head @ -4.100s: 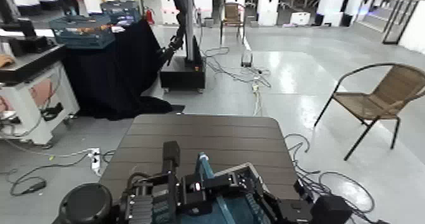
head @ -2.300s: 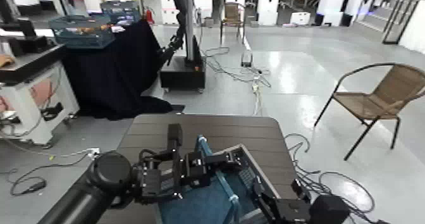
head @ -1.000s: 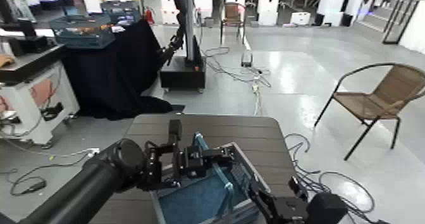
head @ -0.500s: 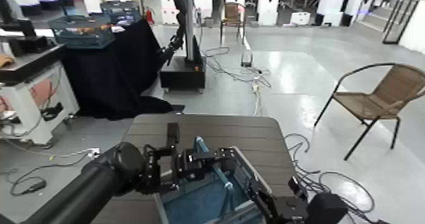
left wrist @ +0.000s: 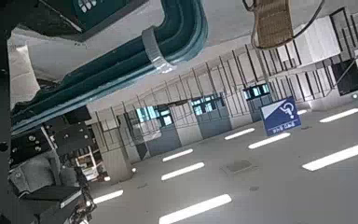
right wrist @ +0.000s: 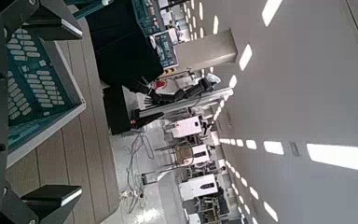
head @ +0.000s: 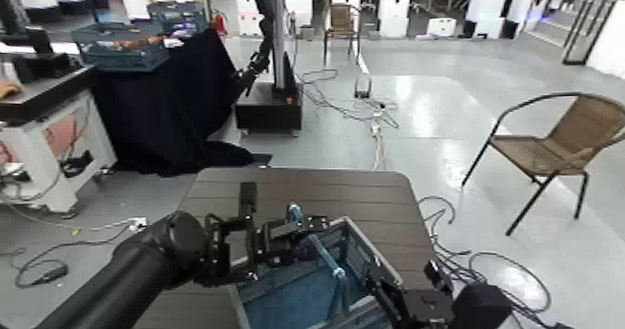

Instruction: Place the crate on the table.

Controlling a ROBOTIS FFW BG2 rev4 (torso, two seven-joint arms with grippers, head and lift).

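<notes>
The grey-blue crate (head: 296,294) with its teal bar handle (head: 322,257) sits low over the near part of the dark brown plank table (head: 307,189). My left gripper (head: 277,240) is open at the crate's left side by the handle's far end. My right gripper (head: 381,291) is open at its right rim. The right wrist view shows the crate's slotted wall (right wrist: 33,84) between my fingers (right wrist: 47,200), close above the table planks (right wrist: 89,159). The left wrist view shows the teal handle (left wrist: 163,42) against the floor. I cannot tell whether the crate's bottom touches the table.
A black-draped table (head: 167,100) with darker teal lattice crates (head: 121,45) stands at the far left, beside a white workbench (head: 46,119). Another robot's base (head: 270,105) and floor cables (head: 372,110) lie beyond the table. A wicker chair (head: 558,147) stands at right.
The left gripper has carried the crate forward over the table since the first frame. In the last half second the left gripper has shifted slightly left and opened.
</notes>
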